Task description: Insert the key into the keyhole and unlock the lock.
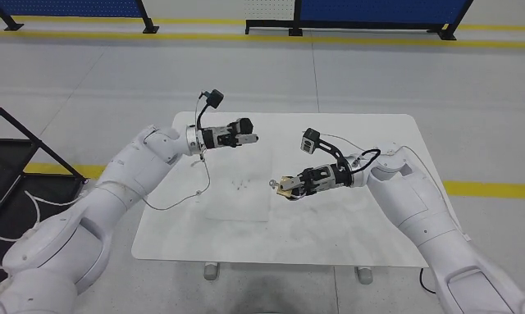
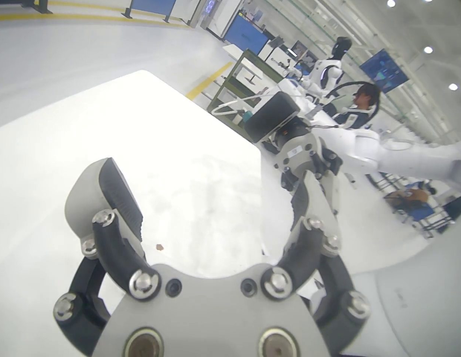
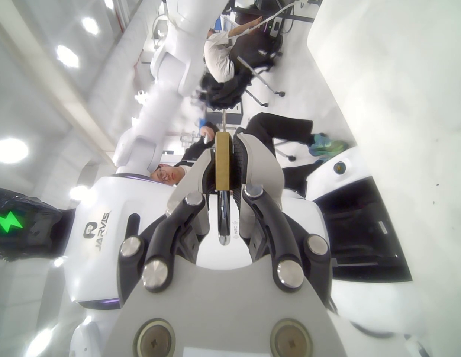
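My right gripper (image 3: 223,150) is shut on a brass padlock (image 3: 223,167), held edge-on between the pads above the middle of the table. The lock's steel shackle (image 3: 223,221) points back toward the palm. A thin metal piece, apparently the key (image 3: 223,122), sticks out of the lock's far end. In the top view the lock (image 1: 285,186) sits in the right gripper (image 1: 283,185), with a small metal head (image 1: 273,183) at its tip. My left gripper (image 1: 248,138) hovers open and empty over the table's back left, a short way from the lock. Its fingers (image 2: 119,195) are spread wide.
The white table (image 1: 328,232) carries a pale sheet (image 1: 238,195) with a few dark specks (image 1: 240,183). A small brown speck (image 2: 160,247) lies under the left gripper. Blue partitions (image 1: 377,2) stand far behind the table.
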Robot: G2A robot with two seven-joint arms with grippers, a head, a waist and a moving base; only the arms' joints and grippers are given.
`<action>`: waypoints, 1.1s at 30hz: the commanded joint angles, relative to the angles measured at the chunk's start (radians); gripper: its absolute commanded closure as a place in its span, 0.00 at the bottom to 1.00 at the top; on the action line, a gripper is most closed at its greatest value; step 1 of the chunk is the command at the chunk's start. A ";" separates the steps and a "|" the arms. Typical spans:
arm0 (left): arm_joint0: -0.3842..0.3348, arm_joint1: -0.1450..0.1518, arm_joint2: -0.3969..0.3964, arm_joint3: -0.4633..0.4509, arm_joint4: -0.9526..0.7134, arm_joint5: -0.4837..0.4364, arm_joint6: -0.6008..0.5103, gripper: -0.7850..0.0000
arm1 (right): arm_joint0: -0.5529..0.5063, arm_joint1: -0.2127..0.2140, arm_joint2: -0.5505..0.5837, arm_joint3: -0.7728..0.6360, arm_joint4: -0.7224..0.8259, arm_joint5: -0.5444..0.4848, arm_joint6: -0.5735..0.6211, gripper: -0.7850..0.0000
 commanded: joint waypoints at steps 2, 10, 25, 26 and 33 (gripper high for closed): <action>0.003 -0.001 0.004 -0.014 -0.238 0.085 -0.174 0.00 | 0.000 0.000 0.000 0.000 0.000 0.000 0.000 1.00; 0.013 0.010 -0.009 -0.058 -0.371 0.180 -0.269 0.00 | 0.000 0.000 0.000 0.000 0.000 0.000 0.000 1.00; 0.028 0.019 -0.040 -0.109 -0.382 0.264 -0.329 0.00 | 0.000 0.000 0.000 0.000 0.000 0.000 0.000 1.00; 0.028 0.022 -0.049 -0.124 -0.415 0.297 -0.385 0.00 | 0.000 0.000 0.000 0.000 0.000 0.000 0.000 1.00; 0.009 0.042 -0.092 -0.161 -0.488 0.619 -0.708 0.00 | 0.000 0.000 0.000 0.000 0.000 0.000 0.000 1.00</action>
